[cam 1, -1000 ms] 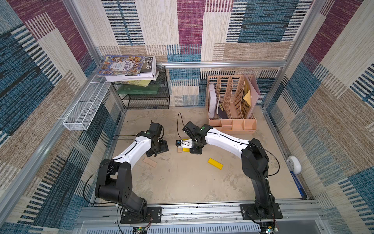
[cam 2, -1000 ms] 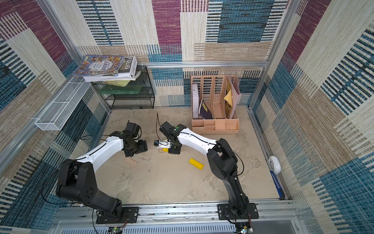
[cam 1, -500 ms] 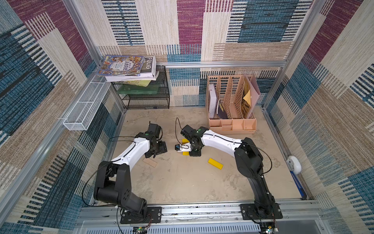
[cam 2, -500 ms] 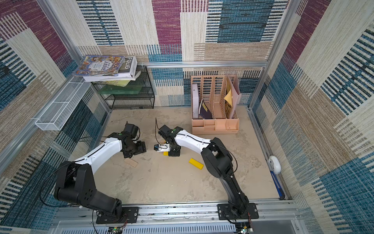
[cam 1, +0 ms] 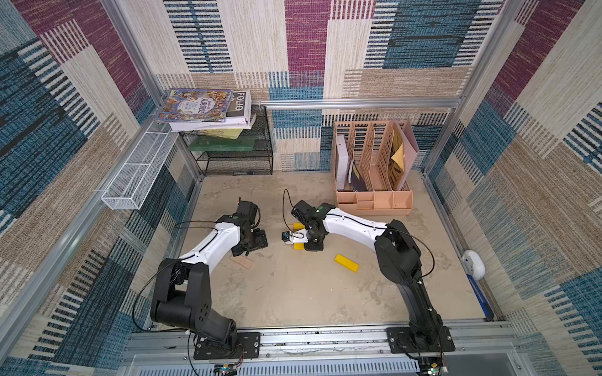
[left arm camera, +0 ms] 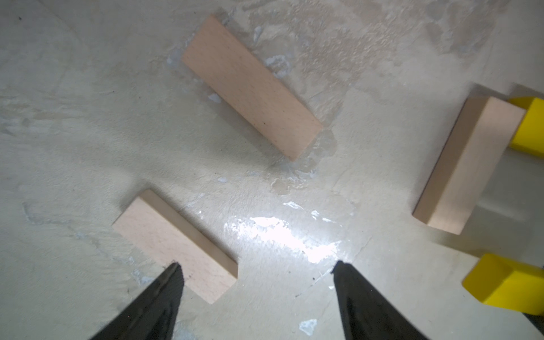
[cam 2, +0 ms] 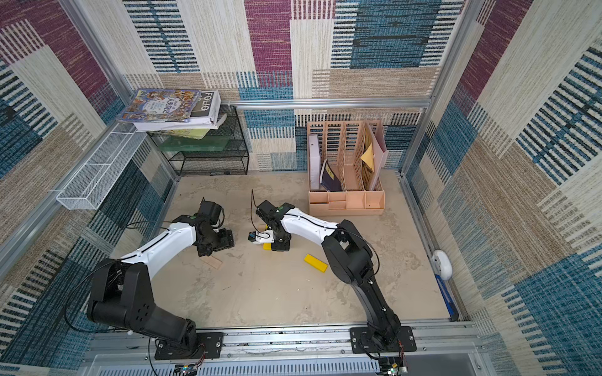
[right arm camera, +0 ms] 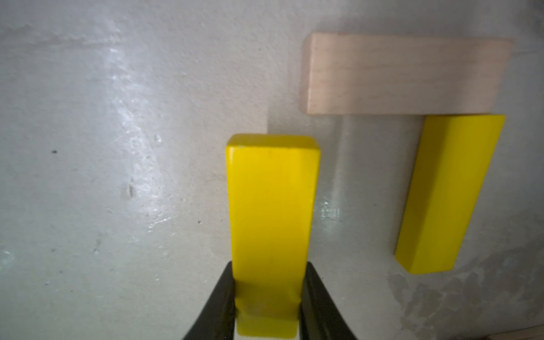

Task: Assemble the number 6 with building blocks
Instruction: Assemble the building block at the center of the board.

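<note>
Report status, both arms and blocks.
Left gripper: jaws open, empty. Right gripper: jaws shut on yellow bar. Wooden bar and second yellow bar touching. Nothing blocking.

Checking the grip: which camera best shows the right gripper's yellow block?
Right wrist: the yellow block sits centred, clamped in the right gripper. Both top views show only a sliver; left wrist, probably one end.

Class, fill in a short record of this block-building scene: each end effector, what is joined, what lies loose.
Right end effector: shut on held yellow bar
Left end effector: open, empty
Joined: corner pale bar touching corner yellow bar, end to side
Loose: lone yellow bar; nearer pale bar; farther pale bar
Progress: two of six bars joined
</note>
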Motion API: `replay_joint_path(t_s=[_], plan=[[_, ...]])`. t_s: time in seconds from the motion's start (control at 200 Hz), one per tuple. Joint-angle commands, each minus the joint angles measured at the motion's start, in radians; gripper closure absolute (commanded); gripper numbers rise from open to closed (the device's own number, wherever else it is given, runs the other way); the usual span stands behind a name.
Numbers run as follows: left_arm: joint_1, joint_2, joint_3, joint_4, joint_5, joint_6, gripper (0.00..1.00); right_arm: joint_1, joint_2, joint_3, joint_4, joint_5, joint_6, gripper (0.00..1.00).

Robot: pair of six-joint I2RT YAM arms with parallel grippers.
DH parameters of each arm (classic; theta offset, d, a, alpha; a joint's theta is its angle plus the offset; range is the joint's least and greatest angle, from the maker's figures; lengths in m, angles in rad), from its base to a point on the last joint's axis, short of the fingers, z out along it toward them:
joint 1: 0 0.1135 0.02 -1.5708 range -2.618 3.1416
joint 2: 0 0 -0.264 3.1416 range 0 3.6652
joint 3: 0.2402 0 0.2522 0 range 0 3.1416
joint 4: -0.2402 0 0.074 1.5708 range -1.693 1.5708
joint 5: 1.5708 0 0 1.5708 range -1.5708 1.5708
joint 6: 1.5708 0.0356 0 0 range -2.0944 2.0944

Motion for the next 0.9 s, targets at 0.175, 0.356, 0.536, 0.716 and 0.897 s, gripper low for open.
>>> replay_joint_path(t_s=[0.175,0.356,0.536,0.716,0.897], plan=[[0.006,-0.006,0.000,0.009,-0.002,0.003,0.16,-0.012,0.022,0.013,-0.002,-0.043,-0.008,0.92],[0.012,-0.005,0.007,0.009,-0.001,0.007,0.16,-0.013,0.031,0.016,-0.001,-0.051,-0.016,0.92],[0.015,-0.005,0.008,0.010,0.005,0.008,0.16,-0.009,0.044,0.028,-0.003,-0.056,-0.013,0.91],[0.020,-0.006,0.006,0.009,0.010,0.011,0.16,-0.005,0.059,0.038,-0.004,-0.054,-0.011,0.90],[0.023,-0.004,0.009,0.011,0.013,0.013,0.16,-0.004,0.068,0.040,-0.006,-0.049,0.001,0.89]])
